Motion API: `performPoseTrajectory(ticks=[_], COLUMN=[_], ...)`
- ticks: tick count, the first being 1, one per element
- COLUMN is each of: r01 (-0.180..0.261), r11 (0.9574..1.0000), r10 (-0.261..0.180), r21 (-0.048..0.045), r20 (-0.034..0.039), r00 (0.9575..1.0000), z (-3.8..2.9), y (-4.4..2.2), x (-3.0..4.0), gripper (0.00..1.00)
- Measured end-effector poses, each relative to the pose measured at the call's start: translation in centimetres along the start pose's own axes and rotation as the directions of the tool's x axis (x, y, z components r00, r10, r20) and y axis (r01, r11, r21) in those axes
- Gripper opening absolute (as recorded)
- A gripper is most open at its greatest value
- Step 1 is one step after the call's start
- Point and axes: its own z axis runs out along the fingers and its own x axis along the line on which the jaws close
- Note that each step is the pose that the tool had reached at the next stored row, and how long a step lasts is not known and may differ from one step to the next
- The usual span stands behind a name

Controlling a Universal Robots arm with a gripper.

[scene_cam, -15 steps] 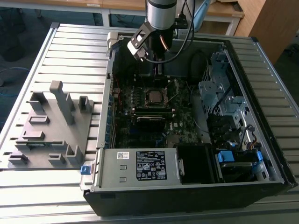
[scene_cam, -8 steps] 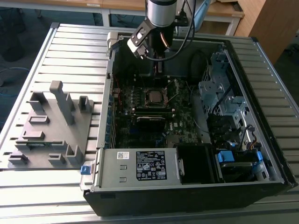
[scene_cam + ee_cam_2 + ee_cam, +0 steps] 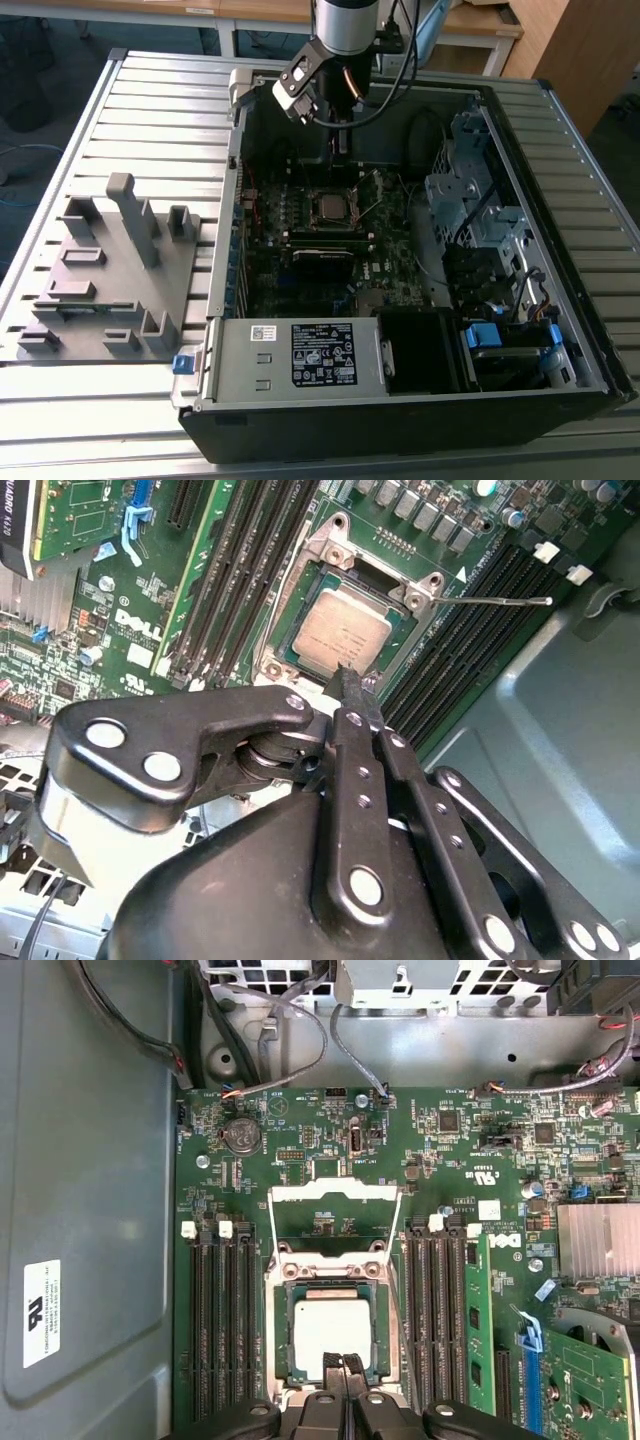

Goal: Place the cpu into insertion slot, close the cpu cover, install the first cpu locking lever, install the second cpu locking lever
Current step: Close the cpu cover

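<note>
Gripper (image 3: 343, 1360) closed above cpu (image 3: 330, 1325) in insertion slot (image 3: 281, 1335), cpu cover (image 3: 335, 1192) open, white case label (image 3: 41, 1312)

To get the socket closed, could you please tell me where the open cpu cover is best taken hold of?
Probably the cpu cover by its free crossbar, farthest from its hinge, approached from the side away from the cpu: it is a thin frame swung back off the insertion slot, so only the rim offers a hold.
</note>
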Motion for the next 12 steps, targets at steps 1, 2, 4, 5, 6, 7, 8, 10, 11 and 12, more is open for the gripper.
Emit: performPoseTrajectory(ticks=[1, 2, 4, 5, 6, 7, 8, 10, 11, 12], r01=[0.0, 0.0, 0.0, 0.0, 0.0, 0.0, 0.0, 0.0, 0.0, 0.0], r11=[1.0, 1.0, 1.0, 1.0, 1.0, 1.0, 1.0, 1.0, 1.0, 1.0], r10=[0.0, 0.0, 0.0, 0.0, 0.0, 0.0, 0.0, 0.0, 0.0, 0.0], r21=[0.0001, 0.0001, 0.0001, 0.0001, 0.0002, 0.0002, 0.0003, 0.0001, 0.0001, 0.0001], r20=[0.0002, 0.0001, 0.0001, 0.0001, 0.0002, 0.0003, 0.0003, 0.0002, 0.0002, 0.0002], r00=[1.0, 1.0, 1.0, 1.0, 1.0, 1.0, 1.0, 1.0, 1.0, 1.0], z=[-0.01, -0.01, -0.01, -0.01, -0.01, -0.02, -0.01, 0.0, 0.01, 0.02], y=[0.0, 0.0, 0.0, 0.01, 0.04, 0.08, 0.15, 0.34, 0.44, 0.56], x=[0.0, 0.0, 0.0, 0.0, 0.0, 0.0, 0.0, 0.01, 0.01, 0.02], gripper=[0.1, 0.1, 0.1, 0.1, 0.1, 0.1, 0.1, 0.1, 0.1, 0.1])
